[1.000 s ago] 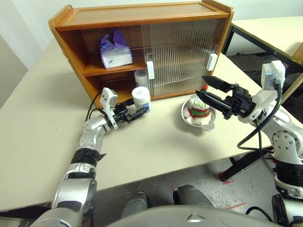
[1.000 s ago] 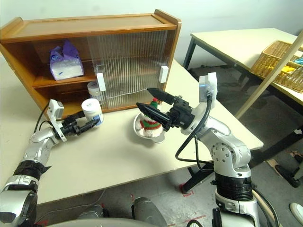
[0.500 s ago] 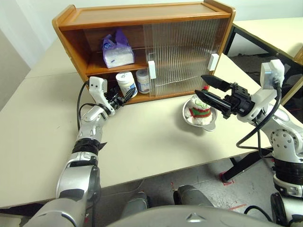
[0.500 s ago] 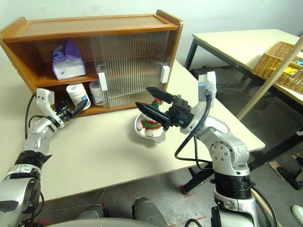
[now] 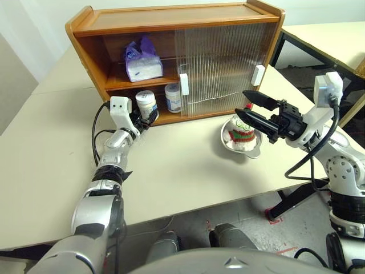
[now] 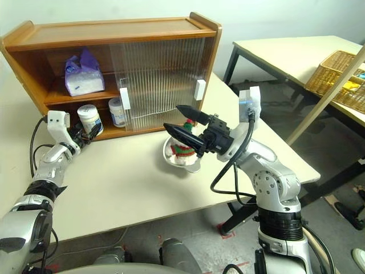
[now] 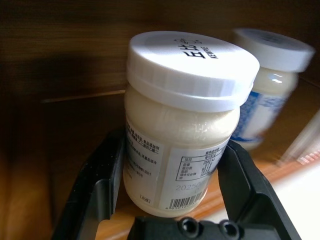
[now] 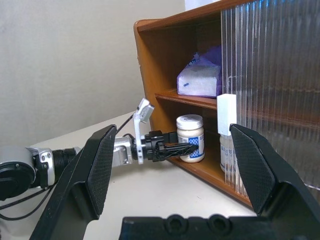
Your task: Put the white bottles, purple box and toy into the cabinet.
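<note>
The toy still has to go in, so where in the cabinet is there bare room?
Upper shelf: bare board right of the purple box, up to the sliding door's handle. Lower shelf is crowded: two bottles, the left claw gripping the nearer one. The toy sits in its bowl on the table, under the open right claw.

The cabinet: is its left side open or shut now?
Open. The cabinet shows its purple box uncovered; both ribbed doors cover the right.
</note>
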Motion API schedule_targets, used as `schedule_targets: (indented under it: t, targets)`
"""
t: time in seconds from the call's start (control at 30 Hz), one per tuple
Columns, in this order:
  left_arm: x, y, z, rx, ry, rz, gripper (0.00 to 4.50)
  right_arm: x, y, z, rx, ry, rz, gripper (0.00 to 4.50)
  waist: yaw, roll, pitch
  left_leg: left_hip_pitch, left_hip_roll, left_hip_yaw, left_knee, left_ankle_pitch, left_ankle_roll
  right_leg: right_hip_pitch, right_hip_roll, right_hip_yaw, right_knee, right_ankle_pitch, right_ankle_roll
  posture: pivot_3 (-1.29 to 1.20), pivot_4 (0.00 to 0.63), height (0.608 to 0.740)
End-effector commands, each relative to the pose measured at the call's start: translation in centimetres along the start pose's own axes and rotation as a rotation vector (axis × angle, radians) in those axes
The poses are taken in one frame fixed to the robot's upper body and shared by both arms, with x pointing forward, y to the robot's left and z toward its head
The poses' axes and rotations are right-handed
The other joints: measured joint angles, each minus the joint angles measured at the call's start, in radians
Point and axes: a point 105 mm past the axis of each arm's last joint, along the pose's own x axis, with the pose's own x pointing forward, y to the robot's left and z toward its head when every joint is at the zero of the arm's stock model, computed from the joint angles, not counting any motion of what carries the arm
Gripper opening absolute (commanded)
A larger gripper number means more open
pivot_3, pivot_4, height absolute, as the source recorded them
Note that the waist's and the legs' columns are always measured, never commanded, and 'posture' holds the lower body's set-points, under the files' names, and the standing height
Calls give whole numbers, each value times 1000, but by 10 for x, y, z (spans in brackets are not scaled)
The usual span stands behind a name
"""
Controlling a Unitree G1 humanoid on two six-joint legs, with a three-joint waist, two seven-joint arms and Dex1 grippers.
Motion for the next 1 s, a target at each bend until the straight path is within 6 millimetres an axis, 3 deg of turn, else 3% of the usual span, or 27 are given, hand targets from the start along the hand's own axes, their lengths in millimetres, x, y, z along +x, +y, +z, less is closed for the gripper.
schedule_targets:
  t: [0.03, 0.37, 0.53, 0.67, 1.0]
  targets:
    - [6, 1, -4, -3, 18, 81, 3060, 0, 2, 1, -18, 6, 4, 4500, 0, 0, 0, 1, -1, 0, 0, 0, 0, 1, -1, 0, 0, 0, 1, -220, 0, 740]
    - [15, 13, -3, -15, 57, 281, 3060, 0, 2, 2, -20, 10, 1, 4500, -5, 0, 0, 1, -9, 0, 2, 2, 2, 3, -1, 1, 0, 3, 6, -223, 0, 740]
    - [19, 11, -1, -30, 61, 301, 3060, 0, 2, 2, -20, 11, 0, 4500, -5, 0, 0, 1, -11, 0, 3, 2, 2, 3, -1, 0, 0, 2, 9, -223, 0, 740]
    - [22, 4, 0, -37, 62, 274, 4354, -1, 2, 2, -20, 11, -1, 4500, -5, 0, 0, 1, -11, 1, 4, 2, 2, 4, -1, 0, 0, 2, 11, -228, 0, 740]
    - [21, -1, 14, -25, -42, 207, 4435, 1, 2, 1, -12, 9, 5, 4500, -5, -1, 0, 1, -12, 1, 5, 2, 2, 4, -1, 0, 0, 2, 11, -205, 6, 740]
